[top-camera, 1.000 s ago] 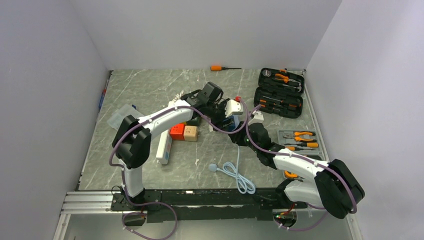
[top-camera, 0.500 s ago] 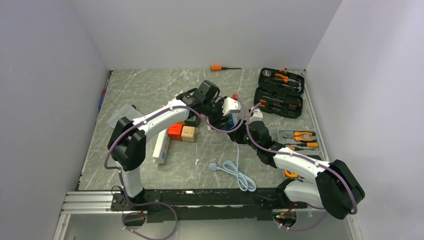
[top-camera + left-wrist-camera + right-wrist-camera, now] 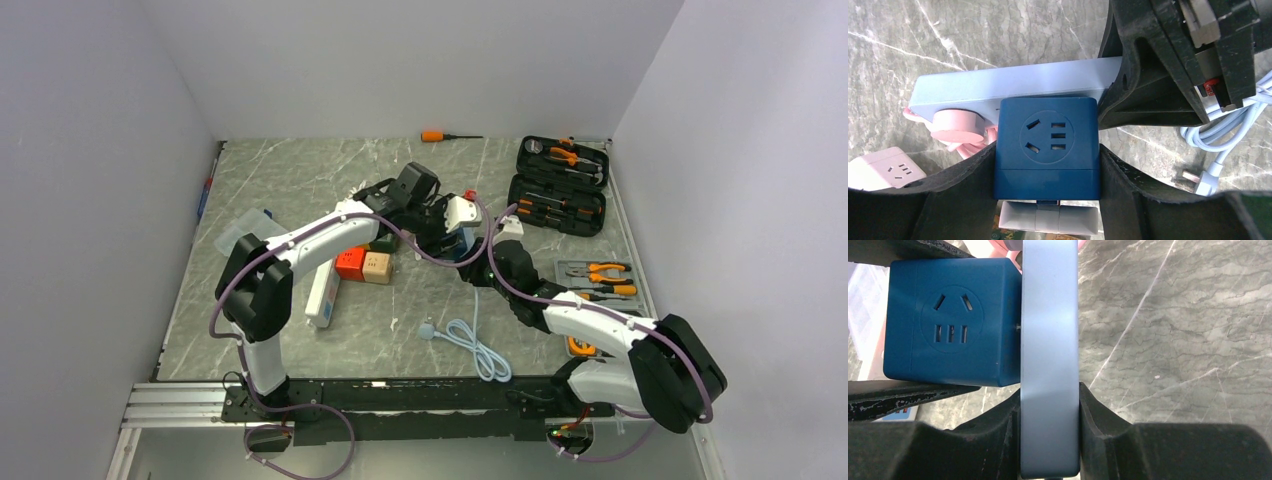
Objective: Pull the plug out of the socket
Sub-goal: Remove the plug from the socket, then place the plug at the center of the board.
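Centre of the table: my left gripper (image 3: 1047,180) clamps the blue cube adapter (image 3: 1047,135), which sits against the pale blue power strip (image 3: 1049,330). My right gripper (image 3: 1049,427) pinches the strip across its width. I should pull the cube straight off, bracing the strip and avoiding any twist.

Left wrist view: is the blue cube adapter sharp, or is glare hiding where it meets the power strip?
Left wrist: blue cube adapter sharp, evenly lit, no glare; the junction sits in soft shadow. Right wrist: power strip shows a mild sheen, junction crisp.
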